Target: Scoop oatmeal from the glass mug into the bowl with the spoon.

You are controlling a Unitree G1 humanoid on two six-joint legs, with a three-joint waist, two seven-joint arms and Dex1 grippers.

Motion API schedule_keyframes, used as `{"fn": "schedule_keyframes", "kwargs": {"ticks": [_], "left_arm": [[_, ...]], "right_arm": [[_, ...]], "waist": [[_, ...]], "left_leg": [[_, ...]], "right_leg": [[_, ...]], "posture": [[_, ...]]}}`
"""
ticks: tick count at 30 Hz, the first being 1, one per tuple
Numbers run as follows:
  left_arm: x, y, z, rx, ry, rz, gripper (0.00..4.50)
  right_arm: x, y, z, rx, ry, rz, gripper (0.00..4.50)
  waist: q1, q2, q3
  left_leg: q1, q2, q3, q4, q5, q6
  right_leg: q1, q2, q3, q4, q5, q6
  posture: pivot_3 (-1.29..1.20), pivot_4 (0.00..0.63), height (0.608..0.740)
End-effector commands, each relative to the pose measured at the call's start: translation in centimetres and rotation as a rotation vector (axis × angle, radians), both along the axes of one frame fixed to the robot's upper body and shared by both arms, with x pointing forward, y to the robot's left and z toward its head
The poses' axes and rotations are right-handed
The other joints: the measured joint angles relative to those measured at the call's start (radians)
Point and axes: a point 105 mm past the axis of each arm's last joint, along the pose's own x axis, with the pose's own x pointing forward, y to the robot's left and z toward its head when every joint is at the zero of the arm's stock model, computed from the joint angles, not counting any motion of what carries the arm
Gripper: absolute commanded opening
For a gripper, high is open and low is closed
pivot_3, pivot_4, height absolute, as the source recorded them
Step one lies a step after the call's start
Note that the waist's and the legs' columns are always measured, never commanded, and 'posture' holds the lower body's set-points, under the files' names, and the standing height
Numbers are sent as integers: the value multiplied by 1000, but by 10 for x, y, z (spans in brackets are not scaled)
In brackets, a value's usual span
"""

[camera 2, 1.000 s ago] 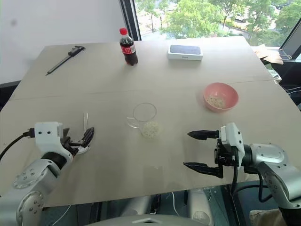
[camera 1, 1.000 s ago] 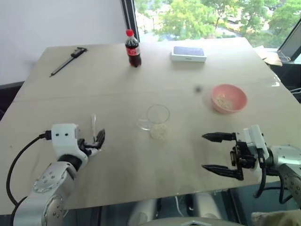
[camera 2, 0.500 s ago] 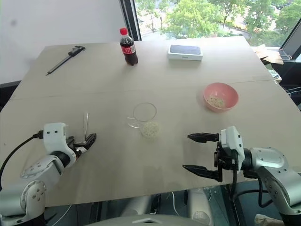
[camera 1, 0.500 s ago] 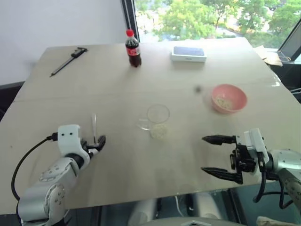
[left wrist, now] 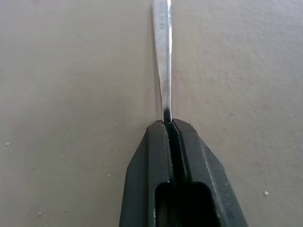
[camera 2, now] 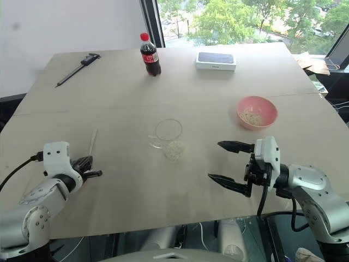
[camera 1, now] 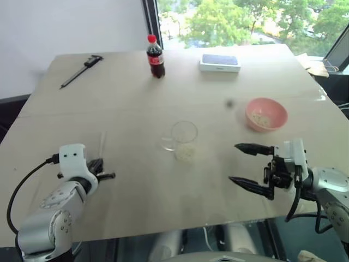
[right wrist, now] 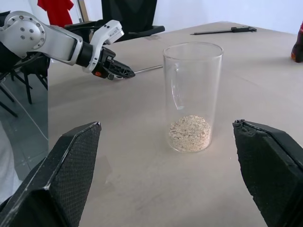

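The spoon (left wrist: 162, 56) lies low along the tabletop at the near left, and my left gripper (left wrist: 168, 125) is shut on the near end of its thin handle; from the head it shows as a faint silver line (camera 1: 101, 143). The glass mug (camera 1: 184, 139) stands upright mid-table with oatmeal (right wrist: 190, 133) in its bottom. To the right of the mug my right gripper (camera 1: 233, 162) is open, pointing toward it with nothing between its fingers. The pink bowl (camera 1: 265, 113) sits further back on the right and holds some oatmeal.
A red-capped cola bottle (camera 1: 155, 57), a black-and-grey caliper (camera 1: 80, 70) and a flat white box with a dark top (camera 1: 219, 62) rest along the far side of the table. The table's near edge runs just under both arms.
My left gripper has sunk toward the table and shut on the spoon's handle; it was open before. The spoon's far end now leans more to the right. The right gripper stays open.
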Motion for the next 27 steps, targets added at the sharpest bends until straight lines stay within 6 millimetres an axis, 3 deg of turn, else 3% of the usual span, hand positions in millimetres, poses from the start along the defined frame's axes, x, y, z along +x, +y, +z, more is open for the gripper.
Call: {"fn": "schedule_keyframes", "kwargs": {"ticks": [1,6,9,13,16,18,20,23,27], "left_arm": [[-3,-4,-11,-20,38,-16,163],[0,-1,-5,23,-16,-15,163],[11,2,27,95,-200,-17,163],[18,2,76,156,-450,-33,163],[23,-8,106,209,-581,-110,163],[30,-25,129,288,-661,-212,163],[39,-57,157,345,-763,-379,163],[45,-94,173,374,-809,-588,163],[51,-121,184,468,-841,-735,163]], "right_arm": [[0,-2,6,5,-38,-5,4500],[2,-3,6,0,-45,-13,4500],[18,-16,20,1,-32,-51,4500],[50,-32,58,37,-35,-128,4500],[65,-30,83,83,-5,-139,4500],[75,-19,97,94,21,-146,4500],[86,2,116,116,20,-145,4500],[95,30,136,169,47,-108,4500],[106,58,149,201,119,-88,4500]], "waist": [[0,0,0],[-1,0,0],[-1,-1,0],[-2,-4,2],[-2,-4,2],[-2,-4,2],[-2,-4,2],[-2,-4,2],[-3,-4,2]], "left_leg": [[0,0,0,0,0,0],[0,0,0,0,0,0],[0,0,0,0,0,0],[-2,0,0,0,0,0],[-4,3,1,-2,1,-1],[-7,3,1,-3,1,-1],[-12,3,1,-3,1,-1],[-23,2,2,0,3,-3],[-24,1,2,-2,3,-3]], "right_leg": [[0,0,0,0,0,0],[0,0,0,0,0,0],[0,0,0,0,0,0],[-2,0,0,0,1,-2],[-6,0,1,0,2,-4],[-9,0,1,0,3,-5],[-14,0,1,0,3,-5],[-24,0,1,1,5,-7],[-25,1,-1,-1,5,-7]], "posture": [[0,150,740],[0,150,740],[0,150,740],[0,150,740],[0,150,740],[0,150,740],[0,150,740],[0,150,740],[0,150,740]]}}
